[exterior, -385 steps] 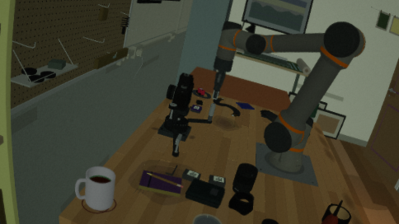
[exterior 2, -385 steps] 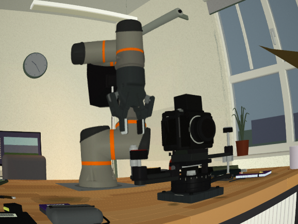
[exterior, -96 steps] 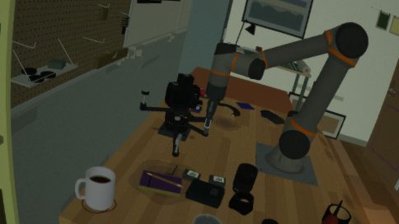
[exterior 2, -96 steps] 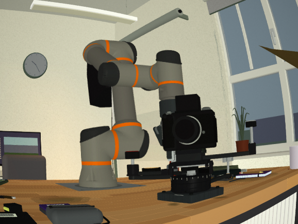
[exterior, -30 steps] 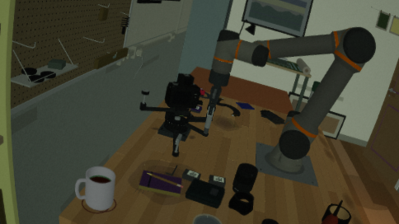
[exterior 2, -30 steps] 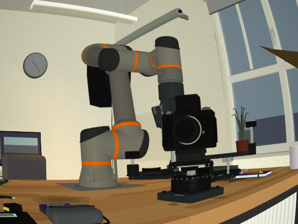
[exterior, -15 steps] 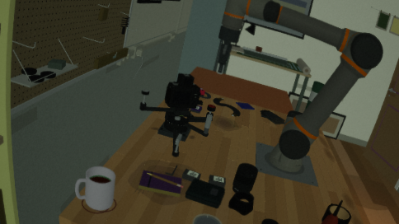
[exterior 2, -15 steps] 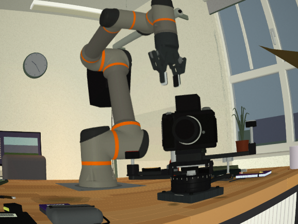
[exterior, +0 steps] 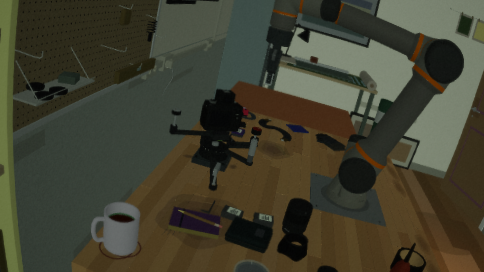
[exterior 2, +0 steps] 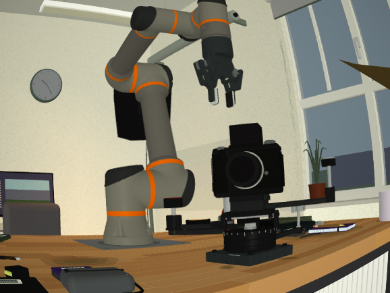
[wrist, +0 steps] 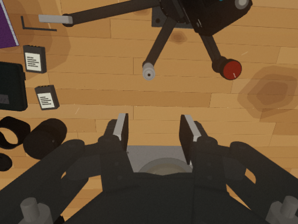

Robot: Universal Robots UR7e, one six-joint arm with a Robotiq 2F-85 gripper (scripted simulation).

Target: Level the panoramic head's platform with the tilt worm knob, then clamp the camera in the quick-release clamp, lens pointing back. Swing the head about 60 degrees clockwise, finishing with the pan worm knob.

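The panoramic head (exterior: 216,148) (exterior 2: 249,236) stands on its square base near the middle of the wooden bench, with the black camera (exterior: 220,111) (exterior 2: 248,167) sitting upright on top of it. Thin arms reach out from the head: one ends in a red knob (wrist: 232,69) (exterior: 256,131), another in a grey handle tip (wrist: 148,72). A further arm carries an upright post (exterior 2: 328,174) on the window side. My gripper (exterior 2: 222,98) (wrist: 154,132) (exterior: 270,75) hangs high above the bench, up and to the side of the camera, fingers pointing down. It is open and holds nothing.
A white mug of coffee (exterior: 119,227) stands at the bench's front left corner. Nearby lie a purple notebook with a pencil (exterior: 196,221), two batteries (wrist: 34,58) (wrist: 47,97), a black case (exterior: 248,235), a lens (exterior: 297,215) and a lens hood (exterior: 292,246). The arm's base (exterior: 350,192) stands to the right.
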